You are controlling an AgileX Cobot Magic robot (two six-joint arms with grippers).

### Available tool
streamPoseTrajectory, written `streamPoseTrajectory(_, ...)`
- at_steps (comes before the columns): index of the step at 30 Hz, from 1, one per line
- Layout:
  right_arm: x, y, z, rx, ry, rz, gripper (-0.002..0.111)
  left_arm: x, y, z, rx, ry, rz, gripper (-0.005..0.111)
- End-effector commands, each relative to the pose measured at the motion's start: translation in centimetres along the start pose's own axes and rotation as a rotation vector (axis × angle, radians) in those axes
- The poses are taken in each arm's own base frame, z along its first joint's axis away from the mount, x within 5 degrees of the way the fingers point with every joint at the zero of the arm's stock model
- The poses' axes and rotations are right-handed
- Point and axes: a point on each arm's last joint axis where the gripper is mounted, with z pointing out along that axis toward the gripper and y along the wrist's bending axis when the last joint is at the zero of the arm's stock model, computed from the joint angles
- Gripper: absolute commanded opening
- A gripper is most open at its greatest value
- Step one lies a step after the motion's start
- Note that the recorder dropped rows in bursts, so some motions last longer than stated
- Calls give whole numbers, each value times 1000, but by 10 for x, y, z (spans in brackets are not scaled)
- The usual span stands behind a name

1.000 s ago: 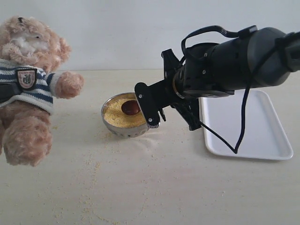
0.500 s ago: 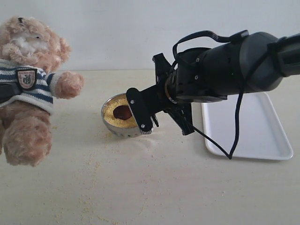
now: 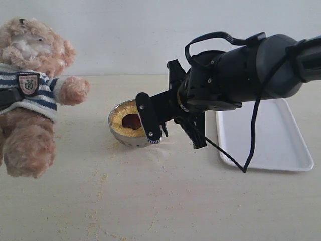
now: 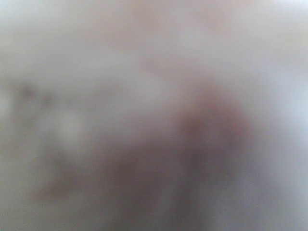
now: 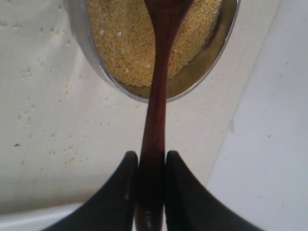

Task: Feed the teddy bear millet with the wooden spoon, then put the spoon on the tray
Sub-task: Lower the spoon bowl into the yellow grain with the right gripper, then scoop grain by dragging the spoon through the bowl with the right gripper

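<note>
The teddy bear (image 3: 30,90) hangs upright at the left. A black finger (image 3: 6,98) of my left gripper presses on its striped shirt at the frame edge. The left wrist view is only blurred fur. My right gripper (image 3: 153,120) reaches in from the right, shut on the handle of the wooden spoon (image 5: 156,96) between its two black fingers (image 5: 152,156). The spoon's dark bowl (image 3: 132,121) lies on the millet (image 3: 120,116) in the small steel bowl (image 3: 122,136). The white tray (image 3: 281,140) lies to the right, partly behind the right arm.
Stray millet grains (image 3: 100,186) are scattered over the pale table in front of the steel bowl and towards the bear. In the right wrist view the steel bowl's rim (image 5: 79,38) and a corner of the tray (image 5: 269,144) show. A black cable (image 3: 253,145) hangs over the tray.
My right arm has shifted left and turned a little, and the spoon's bowl has slid left across the millet. The bear has not moved.
</note>
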Motion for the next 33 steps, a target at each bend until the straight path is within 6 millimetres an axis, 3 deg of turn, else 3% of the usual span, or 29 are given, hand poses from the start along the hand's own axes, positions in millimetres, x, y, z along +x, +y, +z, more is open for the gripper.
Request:
streamPoseTrajectory(1, -2, 1, -1, -19, -8, 47, 0, 0, -1, 0, 15, -11, -7, 5)
streamPoseTrajectory(33, -6, 4, -2, -62, -45, 266, 0, 0, -1, 0, 15, -11, -7, 5)
